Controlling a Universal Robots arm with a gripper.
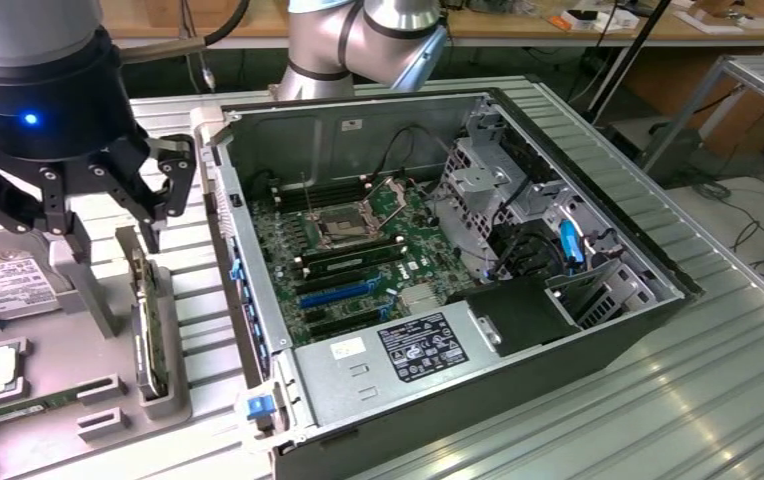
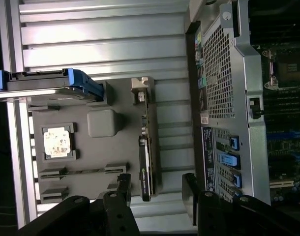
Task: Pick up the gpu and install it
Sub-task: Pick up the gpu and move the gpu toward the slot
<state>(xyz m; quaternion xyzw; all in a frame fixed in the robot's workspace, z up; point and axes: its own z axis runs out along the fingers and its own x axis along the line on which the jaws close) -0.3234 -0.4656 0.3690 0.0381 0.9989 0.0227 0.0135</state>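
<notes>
GPU is seen standing on its long edge in a slot of the grey parts holder, at the lower left of the exterior view, just beside the outer wall of the open computer case; it has not yet been lifted. The gripper is held above the card's upper end, at the upper left of that frame. Its fingers are spread wide, and nothing is held between them. In the wrist view the card is seen edge-on within the gap, nearer to one finger than to the other. The step in hand is judged to be the approach for the grasp. It would be done best if the gripper were first centred across the card's thickness, so that both pads meet the faces together and the thin board is not pushed sideways in its slot. The closing line should be kept square to the flat faces, and the descent kept straight down. A hold on the dark board, away from the silver bracket end, is judged safest, with only enough depth that the holder's posts are not struck. Clearance should be watched on two sides: the hard drive on one and the case wall on the other. Since the card is held only by its lower edge, a skewed or one-sided squeeze could tip or jam it.
</notes>
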